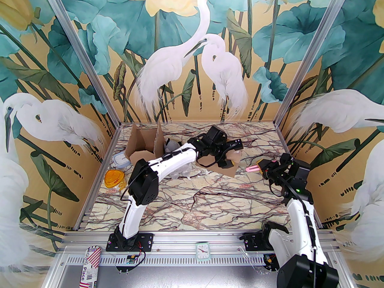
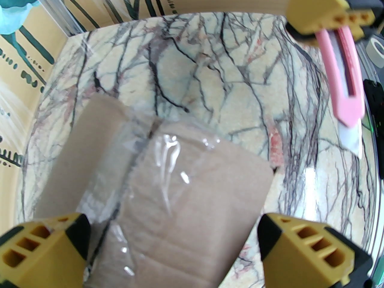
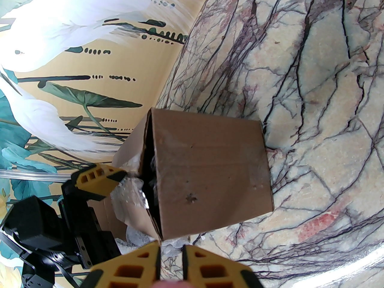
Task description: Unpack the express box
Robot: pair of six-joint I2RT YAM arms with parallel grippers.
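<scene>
My left gripper [image 2: 174, 235] is spread wide, its yellow fingers [image 2: 45, 244] either side of a taped flap of the express box [image 2: 186, 196]; I cannot tell whether they touch it. My right gripper [image 1: 264, 166] is clamped on a pink utility knife [image 1: 252, 169], which points to 9 o'clock in the top view. The box sits on the marble table [image 1: 186, 202], about 1 o'clock from its centre. From the right wrist, its slit opening faces 9 o'clock. I cannot tell its long axis. A striped pack [image 1: 89, 265] at 7 o'clock reads "Place".
</scene>
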